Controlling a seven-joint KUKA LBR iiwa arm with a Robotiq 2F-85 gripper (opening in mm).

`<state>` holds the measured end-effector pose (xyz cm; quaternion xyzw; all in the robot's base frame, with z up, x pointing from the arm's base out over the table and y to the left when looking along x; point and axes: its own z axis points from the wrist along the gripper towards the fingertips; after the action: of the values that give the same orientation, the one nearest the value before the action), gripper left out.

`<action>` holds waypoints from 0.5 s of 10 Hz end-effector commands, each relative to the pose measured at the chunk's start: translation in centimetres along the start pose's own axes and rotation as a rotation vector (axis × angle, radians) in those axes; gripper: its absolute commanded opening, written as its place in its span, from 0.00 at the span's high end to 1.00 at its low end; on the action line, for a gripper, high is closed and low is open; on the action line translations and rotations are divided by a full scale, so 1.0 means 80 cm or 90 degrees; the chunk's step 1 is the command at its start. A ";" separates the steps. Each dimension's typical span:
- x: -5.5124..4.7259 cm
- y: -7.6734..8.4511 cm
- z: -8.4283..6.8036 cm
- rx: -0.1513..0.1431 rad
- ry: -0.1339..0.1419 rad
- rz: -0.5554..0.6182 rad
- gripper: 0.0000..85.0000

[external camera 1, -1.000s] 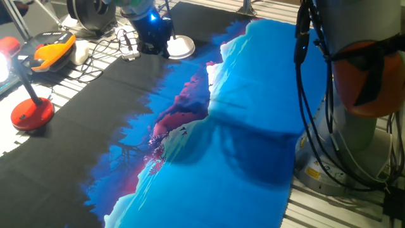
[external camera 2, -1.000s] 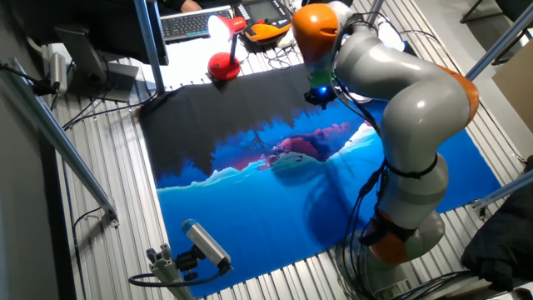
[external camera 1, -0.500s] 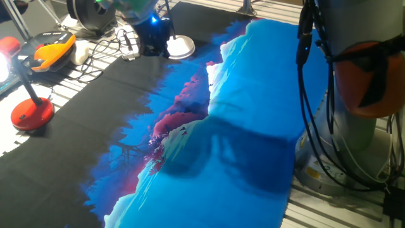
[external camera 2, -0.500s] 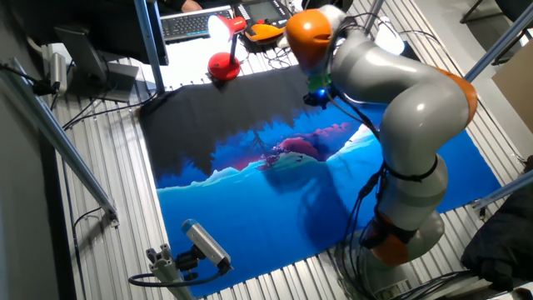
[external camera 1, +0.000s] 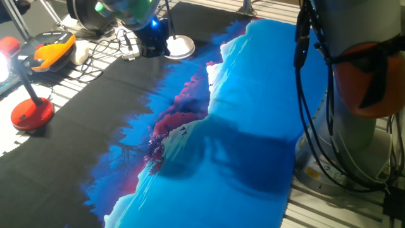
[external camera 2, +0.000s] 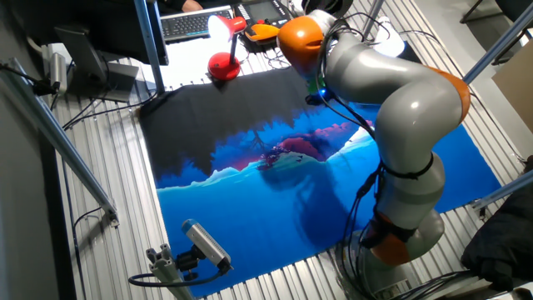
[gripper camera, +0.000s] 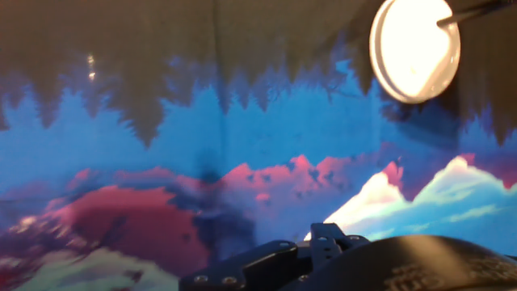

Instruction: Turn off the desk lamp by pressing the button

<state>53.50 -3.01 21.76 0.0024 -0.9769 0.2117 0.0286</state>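
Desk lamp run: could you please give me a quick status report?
Gripper beside the white disc base, finger state unseen. Desk lamp base bright, top right in hand view. Nothing between them.

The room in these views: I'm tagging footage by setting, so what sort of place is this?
Most likely a robotics lab or workshop. A large robot arm stands at a ribbed metal table covered by a printed mat, with a keyboard and loose cables at the table's edge.

The desk lamp's (external camera 1: 180, 46) glossy white disc base lies flat.
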 end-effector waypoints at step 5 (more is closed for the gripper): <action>-0.046 -0.068 0.078 -0.012 -0.041 -0.049 1.00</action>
<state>57.06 -8.11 18.13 0.0475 -0.9789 0.1985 0.0056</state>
